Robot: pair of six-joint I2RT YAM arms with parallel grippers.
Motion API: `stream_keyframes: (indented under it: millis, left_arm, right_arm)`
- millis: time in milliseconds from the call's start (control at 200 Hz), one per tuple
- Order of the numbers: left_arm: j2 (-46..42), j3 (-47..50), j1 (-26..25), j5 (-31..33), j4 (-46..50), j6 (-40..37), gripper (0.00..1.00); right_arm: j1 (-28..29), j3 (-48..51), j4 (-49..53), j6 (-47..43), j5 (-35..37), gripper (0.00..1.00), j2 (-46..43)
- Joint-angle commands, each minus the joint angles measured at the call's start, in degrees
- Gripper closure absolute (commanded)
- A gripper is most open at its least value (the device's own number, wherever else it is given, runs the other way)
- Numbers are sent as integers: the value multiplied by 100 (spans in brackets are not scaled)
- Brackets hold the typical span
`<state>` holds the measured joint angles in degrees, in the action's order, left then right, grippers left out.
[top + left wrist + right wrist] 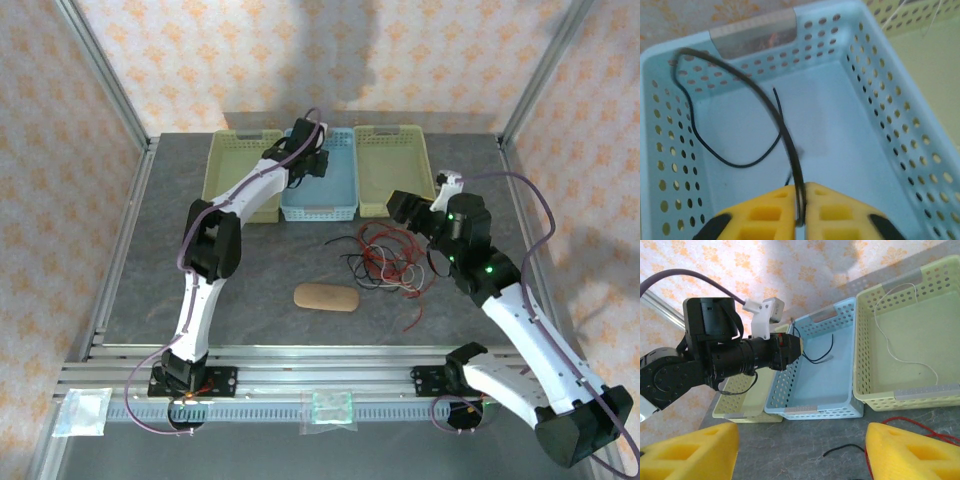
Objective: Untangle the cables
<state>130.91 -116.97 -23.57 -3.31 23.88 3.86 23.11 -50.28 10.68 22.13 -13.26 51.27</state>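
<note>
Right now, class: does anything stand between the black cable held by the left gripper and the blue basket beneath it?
Nothing visible does. The left gripper is shut on the black cable, which already loops down inside the blue basket, over its bare floor.

White-and-black arms (250, 185), purple cables (690, 272), yellow claw pads (760, 215).

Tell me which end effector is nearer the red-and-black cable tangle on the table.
Right. The right end effector hovers open just beside the tangle; the left end effector is away over the blue basket, shut on a black cable.
</note>
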Motion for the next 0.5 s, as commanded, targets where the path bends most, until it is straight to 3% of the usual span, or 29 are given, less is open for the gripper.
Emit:
stream_keyframes:
  millis: [0,85,155,386,496]
  left_arm:
    - [17,-254,28,-202,190,208,71]
    - [-83,-344,15,-297,189,337,53]
    - [-260,-315,-36,-433,156,340,34]
    - [-1034,27,-364,-387,117,411,2]
    - [-1591,633,-566,-271,-101,616,0]
  right_arm:
    - [18,89,138,230,464,28,-29]
    - [22,25,387,304,712,18,4]
    - [22,-17,575,323,783,0,41]
    - [19,-43,977,478,854,0,327]
    - [18,-33,979,680,881,0,404]
